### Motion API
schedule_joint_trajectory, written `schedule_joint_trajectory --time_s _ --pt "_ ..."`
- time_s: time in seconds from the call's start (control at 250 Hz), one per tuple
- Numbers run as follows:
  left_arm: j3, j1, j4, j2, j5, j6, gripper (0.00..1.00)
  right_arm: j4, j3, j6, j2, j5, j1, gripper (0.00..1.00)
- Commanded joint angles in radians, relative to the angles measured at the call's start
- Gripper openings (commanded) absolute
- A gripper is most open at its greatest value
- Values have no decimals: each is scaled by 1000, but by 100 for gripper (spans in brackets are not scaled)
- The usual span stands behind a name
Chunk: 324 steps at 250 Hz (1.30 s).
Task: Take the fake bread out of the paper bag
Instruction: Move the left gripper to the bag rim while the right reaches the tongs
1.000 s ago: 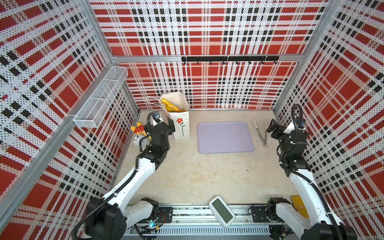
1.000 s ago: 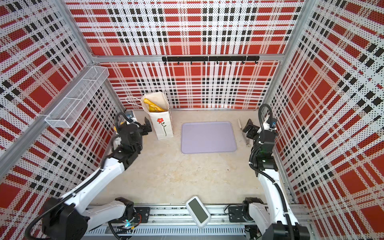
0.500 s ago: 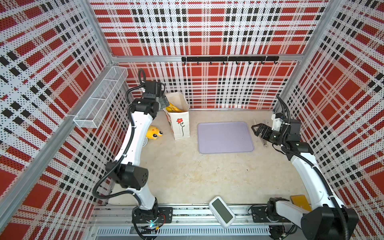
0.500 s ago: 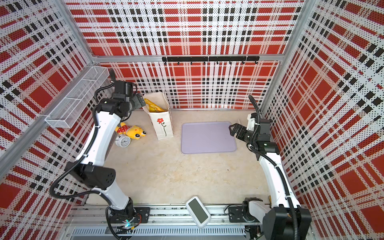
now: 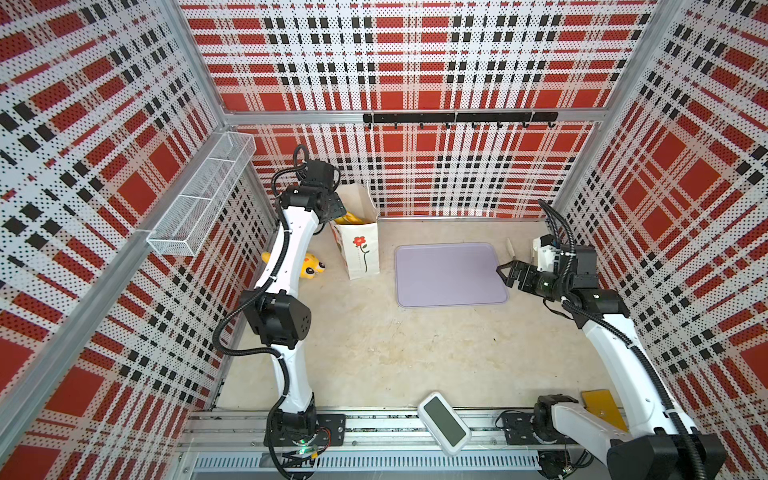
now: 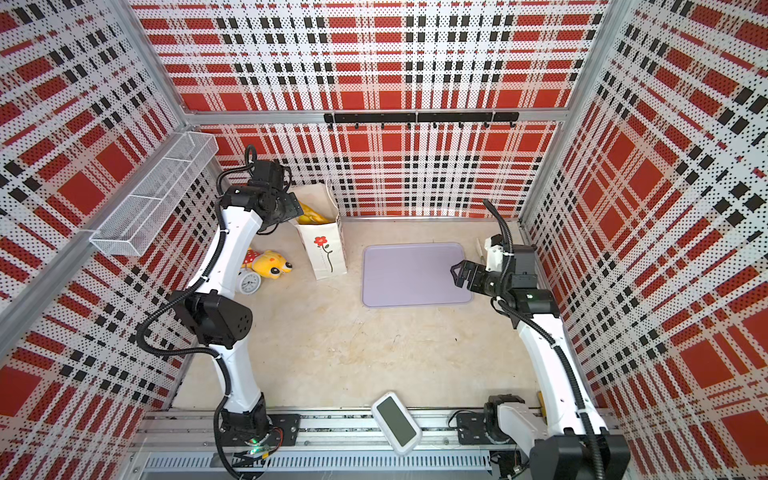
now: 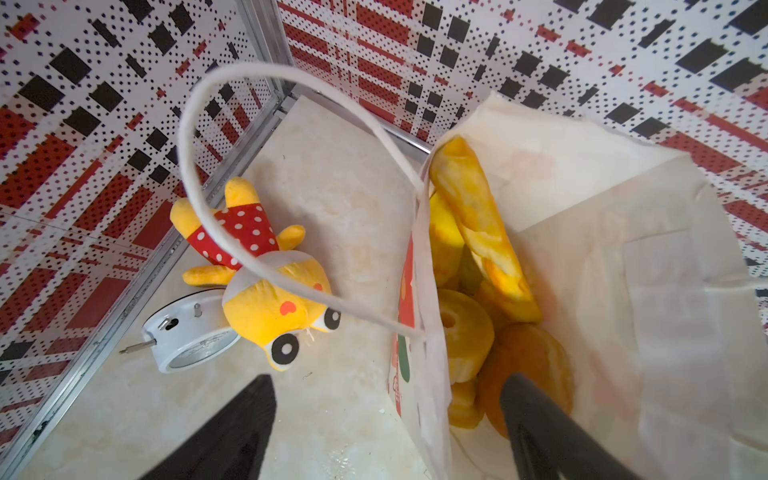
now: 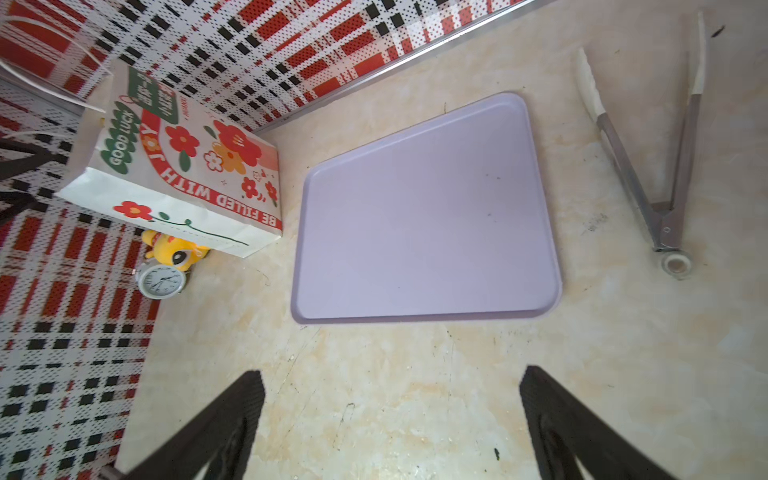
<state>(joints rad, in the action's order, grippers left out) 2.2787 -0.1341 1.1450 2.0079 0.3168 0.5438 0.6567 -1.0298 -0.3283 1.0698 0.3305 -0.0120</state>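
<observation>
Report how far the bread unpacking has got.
Done: nothing yet. The purple tray is bare and no loaf lies outside the paper bag. In hand: the left gripper hangs open at the bag's mouth, one finger inside beside the fake bread, one outside, holding nothing. The right gripper hovers open at the tray's edge. Left: every loaf.

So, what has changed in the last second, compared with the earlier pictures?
The left tool moved across from beside the paper bag to its mouth, open, straddling one wall. The right tool swung out to the edge of the purple tray, open, empty. Bag, fake bread inside, tray and tongs stayed put.
</observation>
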Motion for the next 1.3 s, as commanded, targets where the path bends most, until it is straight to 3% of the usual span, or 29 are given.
schedule_joint_trajectory --time_s 0.0,0.176,0.316,0.568,0.704,0.848,0.976,1.208,1.293 --pt "14 5 0 11 -18 29 88 20 -1 41 20 -117 -3 100" --pt "-111 -9 -92 -88 -36 14 92 20 -27 81 125 -285 28 100" --pt "-179 1 -130 -142 -58 3 97 10 -74 107 237 -337 115 100" --pt "-226 -1 -157 -194 -92 -30 100 -154 -116 179 496 -434 170 100" --pt "-244 -2 -169 -209 -111 -45 100 -252 -169 148 638 -414 171 100" --pt "-258 -4 -170 -222 -132 -68 100 -176 -329 189 813 -447 174 99" --pt "-266 -7 -176 -233 -138 -82 100 -229 -353 171 879 -451 175 97" --pt "-255 -12 -179 -228 -162 -92 100 -190 -433 192 987 -405 175 80" --pt "-256 -15 -178 -224 -163 -96 99 -188 -440 204 997 -383 173 79"
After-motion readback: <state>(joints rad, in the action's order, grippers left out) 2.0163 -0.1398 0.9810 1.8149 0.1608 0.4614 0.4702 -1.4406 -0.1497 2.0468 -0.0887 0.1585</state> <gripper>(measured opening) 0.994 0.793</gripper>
